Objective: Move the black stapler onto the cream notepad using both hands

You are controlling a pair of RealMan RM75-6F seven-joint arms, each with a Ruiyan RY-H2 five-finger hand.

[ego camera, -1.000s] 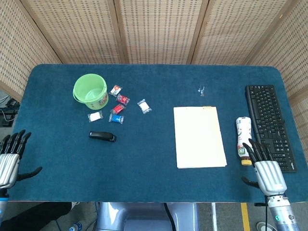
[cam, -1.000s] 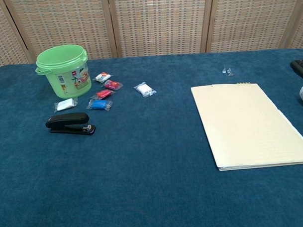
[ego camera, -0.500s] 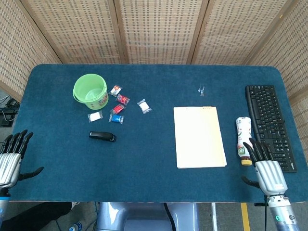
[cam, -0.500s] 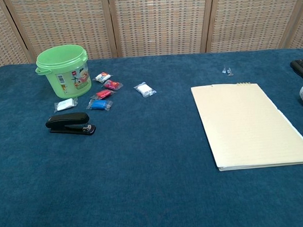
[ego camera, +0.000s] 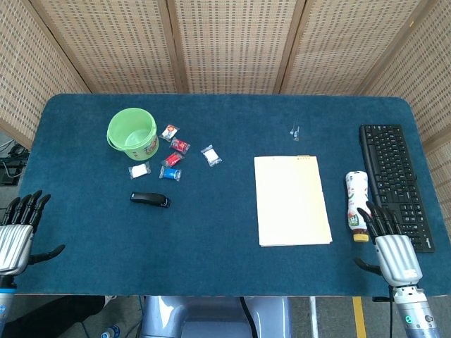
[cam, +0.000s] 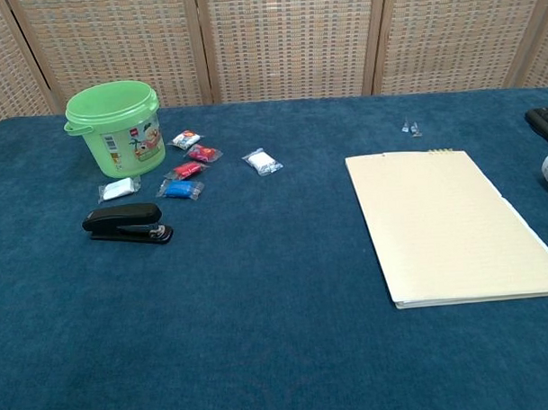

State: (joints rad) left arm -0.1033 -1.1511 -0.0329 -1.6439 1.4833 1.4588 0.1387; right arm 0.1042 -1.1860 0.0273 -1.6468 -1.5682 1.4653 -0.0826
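The black stapler (ego camera: 149,200) (cam: 127,224) lies flat on the blue table cloth, left of centre, below the green bucket. The cream notepad (ego camera: 291,200) (cam: 449,222) lies right of centre with nothing on it. My left hand (ego camera: 17,232) hovers at the near left corner of the table, fingers spread, holding nothing. My right hand (ego camera: 390,244) is at the near right edge, fingers spread and empty, just right of the notepad's near corner. Neither hand shows in the chest view.
A green bucket (ego camera: 132,132) (cam: 115,127) stands at the back left with several small wrapped packets (ego camera: 171,156) beside it. A bottle (ego camera: 356,204) lies right of the notepad, and a black keyboard (ego camera: 393,182) beyond it. A small clear clip (ego camera: 294,130) sits behind the notepad.
Both hands have drifted very slightly; the left a touch to the right, the right a touch higher. The stapler and notepad have not moved.
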